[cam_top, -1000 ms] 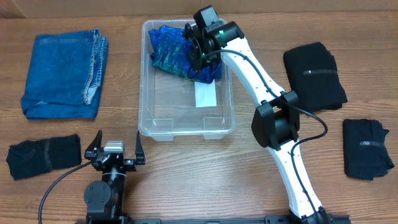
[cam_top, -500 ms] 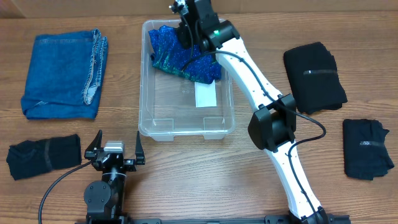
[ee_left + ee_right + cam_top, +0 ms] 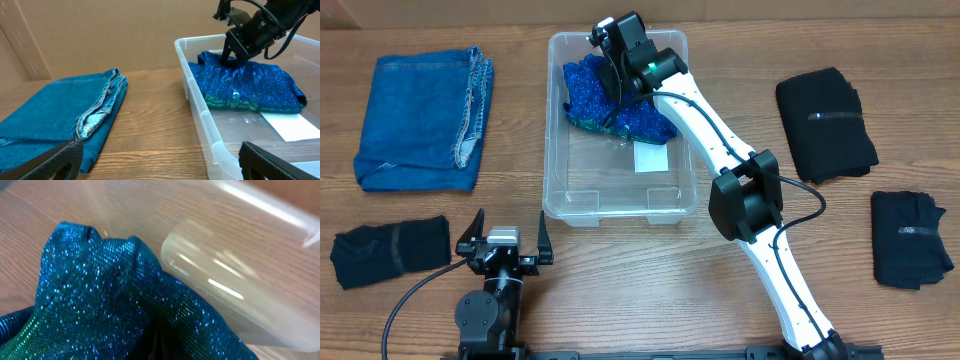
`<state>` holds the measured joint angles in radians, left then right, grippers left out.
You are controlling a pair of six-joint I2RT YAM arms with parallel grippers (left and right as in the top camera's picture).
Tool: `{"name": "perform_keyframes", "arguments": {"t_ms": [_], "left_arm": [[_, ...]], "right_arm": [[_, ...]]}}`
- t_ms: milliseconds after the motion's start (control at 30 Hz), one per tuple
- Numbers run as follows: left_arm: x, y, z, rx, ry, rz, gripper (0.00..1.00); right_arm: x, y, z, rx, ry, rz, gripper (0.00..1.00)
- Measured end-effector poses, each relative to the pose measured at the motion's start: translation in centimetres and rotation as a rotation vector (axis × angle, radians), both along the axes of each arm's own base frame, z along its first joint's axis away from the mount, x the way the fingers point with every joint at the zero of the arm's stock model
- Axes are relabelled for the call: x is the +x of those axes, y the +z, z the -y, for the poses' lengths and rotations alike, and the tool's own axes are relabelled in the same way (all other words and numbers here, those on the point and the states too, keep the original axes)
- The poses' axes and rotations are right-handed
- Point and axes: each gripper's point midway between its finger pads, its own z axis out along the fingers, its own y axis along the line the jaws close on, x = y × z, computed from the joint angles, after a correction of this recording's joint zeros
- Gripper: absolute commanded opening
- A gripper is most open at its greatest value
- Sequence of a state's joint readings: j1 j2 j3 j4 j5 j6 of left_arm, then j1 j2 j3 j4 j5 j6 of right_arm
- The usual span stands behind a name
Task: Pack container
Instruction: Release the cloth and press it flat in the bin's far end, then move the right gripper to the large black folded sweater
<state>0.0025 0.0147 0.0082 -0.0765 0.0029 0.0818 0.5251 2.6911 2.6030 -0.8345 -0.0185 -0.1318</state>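
Note:
The container [image 3: 620, 215] is a clear plastic bin at mid-table, with a white label [image 3: 650, 157] on its bottom. A blue sparkly cloth [image 3: 588, 98] lies bunched in its far end. My right gripper [image 3: 610, 85] is down inside the bin, shut on the cloth. The right wrist view shows the cloth [image 3: 90, 290] folded around the gripper, with the bin's rounded corner [image 3: 225, 280] just beyond. From the left wrist I see the bin's rim [image 3: 200, 107], the cloth [image 3: 250, 85] and the right gripper [image 3: 231, 59]. My left gripper [image 3: 506, 232] rests open near the front edge, holding nothing.
Folded blue jeans [image 3: 420, 120] lie at the far left and also show in the left wrist view [image 3: 60, 115]. A black folded garment [image 3: 390, 250] sits at front left. Two more black garments [image 3: 825, 120] [image 3: 910, 238] lie right of the bin.
My right gripper has swung left along the bin's far end, dragging the blue cloth slightly towards the front. The left arm has not moved.

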Motion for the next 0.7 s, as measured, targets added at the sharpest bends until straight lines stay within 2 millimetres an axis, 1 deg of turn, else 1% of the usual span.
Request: {"name": "perform_keyframes", "arguments": {"t_ms": [33,100,133,167,200,267,367,400,433,467,500,533,567,600,633,667,700], "left_arm": [[0.0,0.0,0.0,0.0,0.0,0.0,1.0],[0.0,0.0,0.0,0.0,0.0,0.0,1.0],[0.0,0.0,0.0,0.0,0.0,0.0,1.0],[0.0,0.0,0.0,0.0,0.0,0.0,1.0],[0.0,0.0,0.0,0.0,0.0,0.0,1.0],[0.0,0.0,0.0,0.0,0.0,0.0,1.0],[0.0,0.0,0.0,0.0,0.0,0.0,1.0],[0.0,0.0,0.0,0.0,0.0,0.0,1.0],[0.0,0.0,0.0,0.0,0.0,0.0,1.0],[0.0,0.0,0.0,0.0,0.0,0.0,1.0],[0.0,0.0,0.0,0.0,0.0,0.0,1.0],[0.0,0.0,0.0,0.0,0.0,0.0,1.0],[0.0,0.0,0.0,0.0,0.0,0.0,1.0],[0.0,0.0,0.0,0.0,0.0,0.0,1.0],[0.0,0.0,0.0,0.0,0.0,0.0,1.0],[0.0,0.0,0.0,0.0,0.0,-0.001,1.0],[0.0,0.0,0.0,0.0,0.0,0.0,1.0]], "right_arm": [[-0.2,-0.2,0.1,-0.004,0.0,-0.009,0.08],[-0.4,0.1,0.2,-0.01,0.0,-0.017,0.31],[-0.5,0.4,0.3,-0.011,-0.001,-0.021,0.41],[-0.6,1.0,0.3,-0.012,0.0,-0.019,0.59],[-0.6,2.3,0.4,-0.005,-0.004,-0.012,0.86],[-1.0,5.0,0.7,0.004,-0.002,0.005,1.0],[-2.6,12.2,1.8,0.031,-0.003,0.06,1.0],[-3.9,15.2,2.9,0.031,-0.001,0.071,1.0],[-5.0,19.1,4.3,0.041,-0.011,0.112,1.0],[-5.8,21.9,5.8,0.045,-0.03,0.146,1.0],[-6.6,24.3,7.5,0.045,-0.053,0.177,1.0],[-7.2,26.2,9.1,0.045,-0.079,0.199,1.0],[-7.9,27.8,11.8,0.019,-0.133,0.211,1.0],[-8.2,31.0,15.6,0.034,-0.209,0.27,1.0],[-8.4,31.6,18.7,0.026,-0.284,0.263,1.0],[-8.6,31.0,21.1,0.015,-0.346,0.224,1.0],[-8.4,30.5,23.9,0.007,-0.418,0.196,1.0]]}}
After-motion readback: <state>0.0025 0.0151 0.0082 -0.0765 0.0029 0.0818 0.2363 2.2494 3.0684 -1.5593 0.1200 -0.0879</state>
